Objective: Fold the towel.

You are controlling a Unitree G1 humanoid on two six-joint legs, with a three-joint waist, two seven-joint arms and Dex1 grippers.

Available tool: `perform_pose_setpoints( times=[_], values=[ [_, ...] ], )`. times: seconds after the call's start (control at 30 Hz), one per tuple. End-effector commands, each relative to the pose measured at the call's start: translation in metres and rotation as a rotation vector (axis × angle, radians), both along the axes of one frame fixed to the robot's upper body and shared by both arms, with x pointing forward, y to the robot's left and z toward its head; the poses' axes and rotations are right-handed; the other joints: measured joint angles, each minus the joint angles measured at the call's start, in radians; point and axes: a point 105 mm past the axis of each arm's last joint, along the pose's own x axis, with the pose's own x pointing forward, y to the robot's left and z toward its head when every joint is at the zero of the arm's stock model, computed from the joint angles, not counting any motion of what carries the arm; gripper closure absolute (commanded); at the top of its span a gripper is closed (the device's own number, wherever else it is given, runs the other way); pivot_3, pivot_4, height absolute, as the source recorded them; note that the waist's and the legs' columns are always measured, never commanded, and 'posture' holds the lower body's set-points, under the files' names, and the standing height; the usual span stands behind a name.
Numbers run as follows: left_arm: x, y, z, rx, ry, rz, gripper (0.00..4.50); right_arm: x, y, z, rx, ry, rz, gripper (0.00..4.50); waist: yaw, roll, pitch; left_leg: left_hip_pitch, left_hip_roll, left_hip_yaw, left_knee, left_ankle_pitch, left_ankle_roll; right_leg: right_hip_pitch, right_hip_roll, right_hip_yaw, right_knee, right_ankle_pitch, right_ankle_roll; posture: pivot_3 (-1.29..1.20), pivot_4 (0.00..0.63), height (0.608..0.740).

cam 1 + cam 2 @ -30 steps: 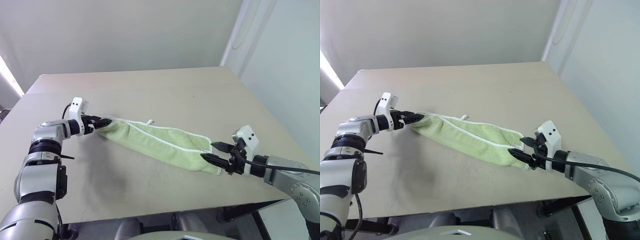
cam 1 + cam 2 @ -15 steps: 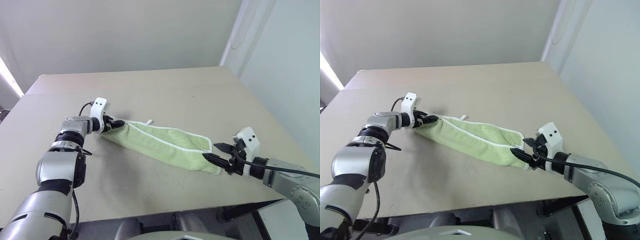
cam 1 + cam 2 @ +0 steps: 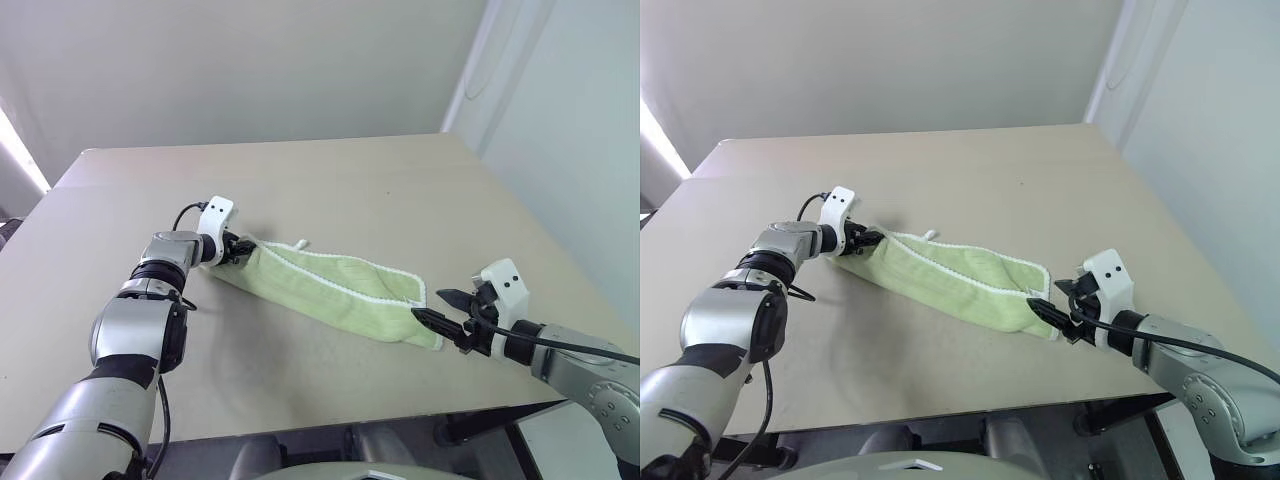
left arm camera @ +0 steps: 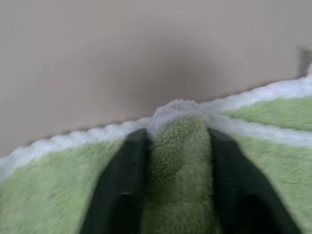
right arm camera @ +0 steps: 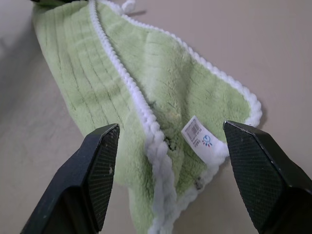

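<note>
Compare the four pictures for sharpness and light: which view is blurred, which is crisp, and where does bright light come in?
Left wrist view: soft and blurred, the towel and the black fingers lack clear edges. Right wrist view: crisp, the towel's weave and white label read clearly. Both eye views: even, soft light on the table, with a bright strip at the left edge and faint shadows.

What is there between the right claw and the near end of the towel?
Nothing: in the right wrist view the open right claw faces the towel end with its white label, and no other object lies between them.
</note>
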Motion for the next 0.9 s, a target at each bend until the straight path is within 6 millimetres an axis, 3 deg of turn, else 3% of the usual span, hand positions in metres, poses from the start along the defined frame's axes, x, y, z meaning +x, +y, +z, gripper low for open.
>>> perform_pose_setpoints(
  times=[0.03,0.07,0.47,0.77,0.9],
  values=[
    [0.007,0.006,0.03,-0.041,-0.114,-0.046,4.15,0.0,0.004,0.012,-0.005,-0.053,0.016,0.93,-0.002,0.0,0.0,0.0,0.0,0.0,0.0,0.0,0.0,0.0,0.0,0.0,0.0,0.0,0.0,0.0,0.0,0.712],
    [0.006,0.006,0.033,-0.049,-0.125,-0.066,4.47,0.0,0.004,0.011,-0.003,-0.052,0.018,0.93,-0.002,0.0,0.0,0.0,0.0,0.0,0.0,0.0,0.0,0.0,0.0,0.0,0.0,0.0,0.0,0.0,0.0,0.712],
    [-0.011,0.019,0.054,-0.139,-0.132,-0.218,4.47,-0.009,0.02,-0.003,0.005,0.039,0.12,0.93,-0.001,0.0,0.0,0.0,0.0,0.0,0.0,0.0,0.0,0.0,0.0,0.0,0.0,0.0,0.0,0.0,0.0,0.712],
    [-0.013,0.028,0.055,-0.133,-0.154,-0.187,4.47,-0.004,0.012,-0.006,-0.003,0.039,0.092,0.93,-0.001,0.0,0.0,0.0,0.0,0.0,0.0,0.0,0.0,0.0,0.0,0.0,0.0,0.0,0.0,0.0,0.0,0.712],
    [-0.017,0.033,0.047,-0.1,-0.133,-0.187,4.5,-0.005,0.012,-0.005,-0.015,0.039,0.113,2.31,-0.001,0.0,0.0,0.0,0.0,0.0,0.0,0.0,0.0,0.0,0.0,0.0,0.0,0.0,0.0,0.0,0.0,0.712]
  ],
)
